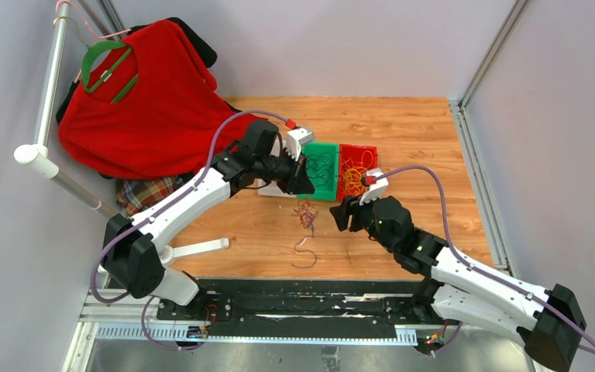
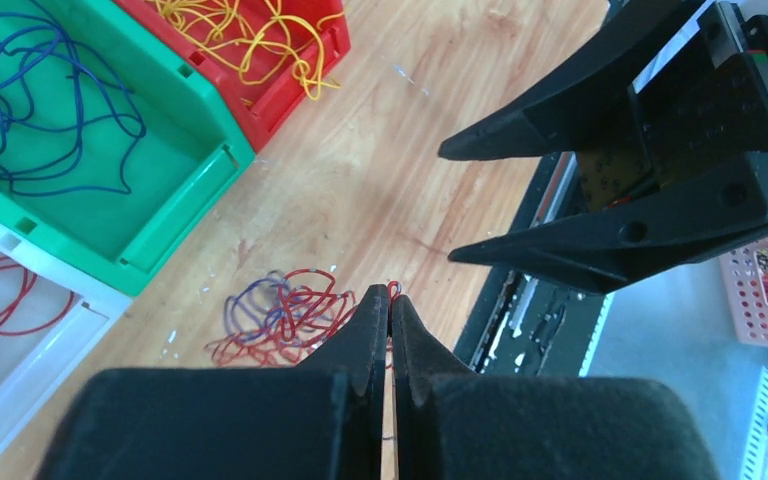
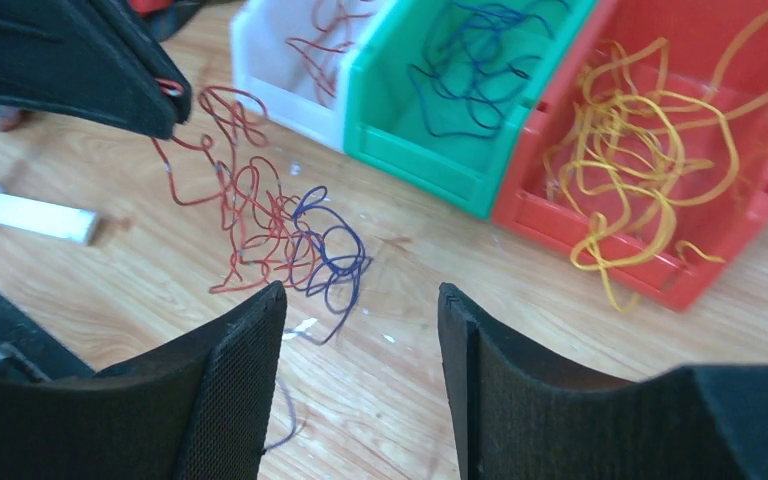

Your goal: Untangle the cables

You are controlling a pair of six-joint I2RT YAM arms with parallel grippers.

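A tangle of red and dark blue-purple cables (image 1: 305,213) (image 2: 280,320) (image 3: 270,225) hangs from my left gripper above the wooden table in front of the bins. My left gripper (image 1: 307,186) (image 2: 391,297) is shut on a red cable (image 2: 394,287) whose small loop pokes out at the fingertips; the strand runs down to the tangle. In the right wrist view the left gripper (image 3: 165,100) holds this red cable (image 3: 170,87) above the tangle. My right gripper (image 1: 341,213) (image 3: 360,300) (image 2: 450,203) is open just right of the tangle, nothing between its fingers. One loose dark cable (image 1: 304,256) lies nearer the arms.
Three bins stand side by side behind the tangle: a white bin (image 3: 290,95) with red wire, a green bin (image 1: 327,186) (image 3: 430,165) with blue wire, a red bin (image 1: 372,151) (image 3: 580,215) with yellow wire. A red shirt (image 1: 147,101) hangs at the back left.
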